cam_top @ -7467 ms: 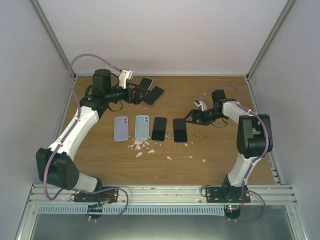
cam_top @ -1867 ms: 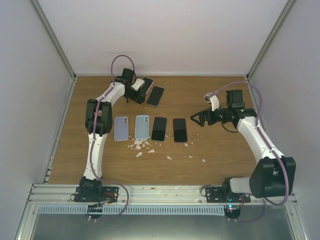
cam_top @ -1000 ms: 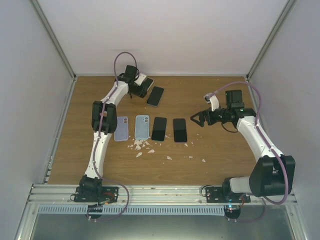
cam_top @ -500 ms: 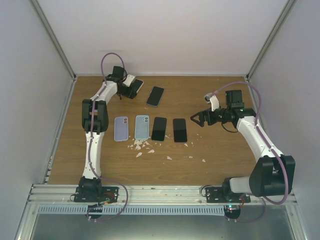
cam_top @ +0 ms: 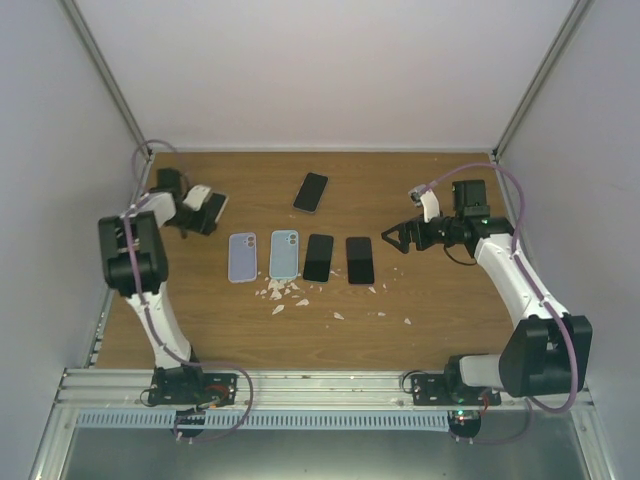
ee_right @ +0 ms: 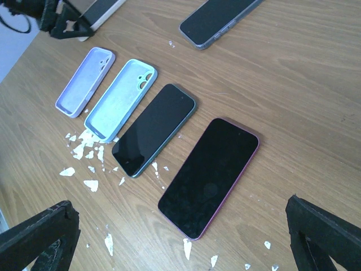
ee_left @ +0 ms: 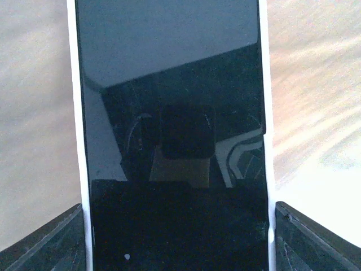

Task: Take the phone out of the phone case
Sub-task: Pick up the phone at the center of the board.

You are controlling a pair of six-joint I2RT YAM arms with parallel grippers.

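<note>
Phone (ee_left: 172, 113) in white case (ee_left: 79, 113): clamped in my left gripper (cam_top: 205, 210); right gripper (cam_top: 391, 240) spread. Next: pry case off.

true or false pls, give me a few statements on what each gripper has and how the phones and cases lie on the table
1. The left gripper is shut on a white-cased phone. True.
2. The right gripper grips the pink-edged phone. False: it is open, holds nothing and is apart from that phone.
3. The purple case and the light blue case lie empty, side by side. True.
4. The far phone touches the light blue case. False: it lies apart, farther back.
</note>
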